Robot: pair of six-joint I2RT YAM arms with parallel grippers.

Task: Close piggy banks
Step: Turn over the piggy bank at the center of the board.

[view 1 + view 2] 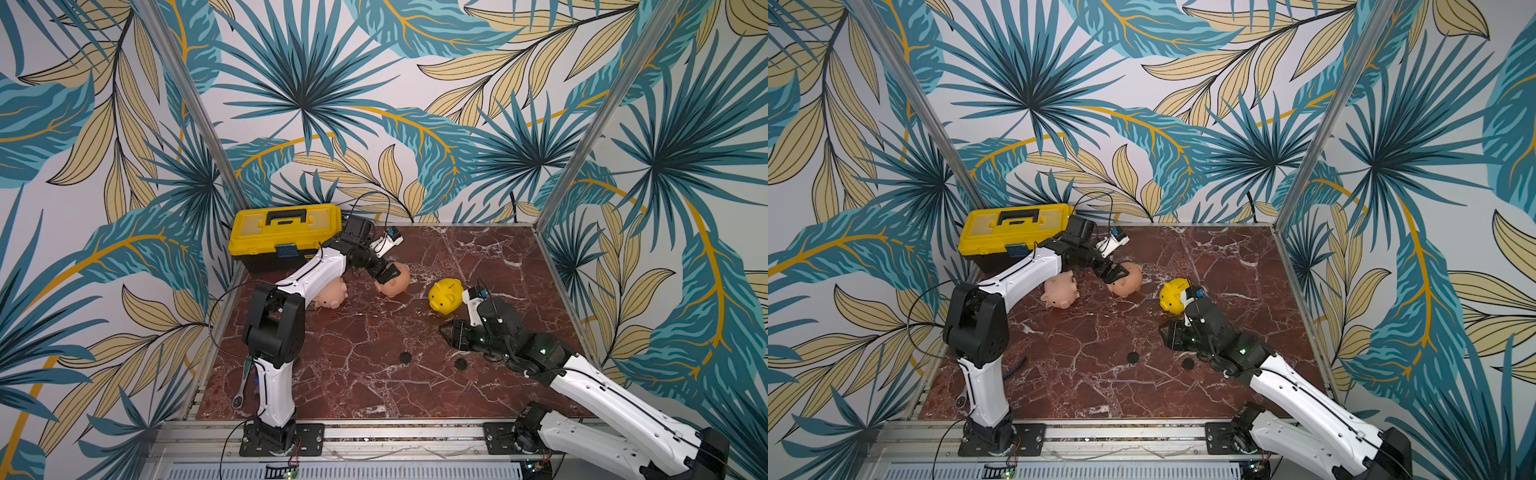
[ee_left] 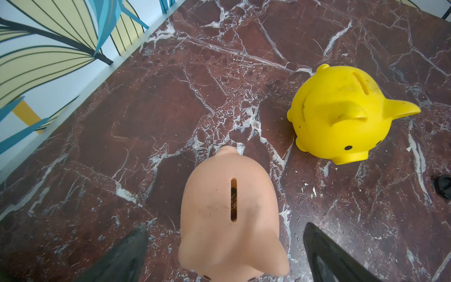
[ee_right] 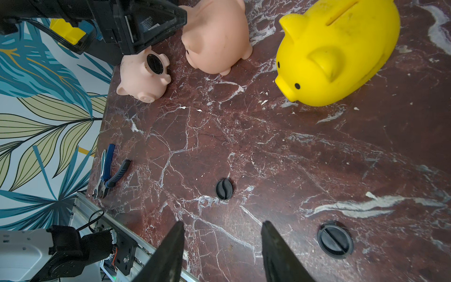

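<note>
Lettering (image 3: 146,23) on the left jaws is illegibly blurred.

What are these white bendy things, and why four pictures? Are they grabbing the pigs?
They are two robot arms, each ending in a claw. Two pictures look down from above; two come from cameras on the arms' wrists. On the red marble table are three plastic piggy banks: an upright pink pig, a pink pig lying sideways, and a yellow pig. Also there: two loose small black round plugs and a yellow-and-black plastic toolbox. The left claw is open around the upright pink pig, not squeezing it. The right claw is open and empty.
</note>
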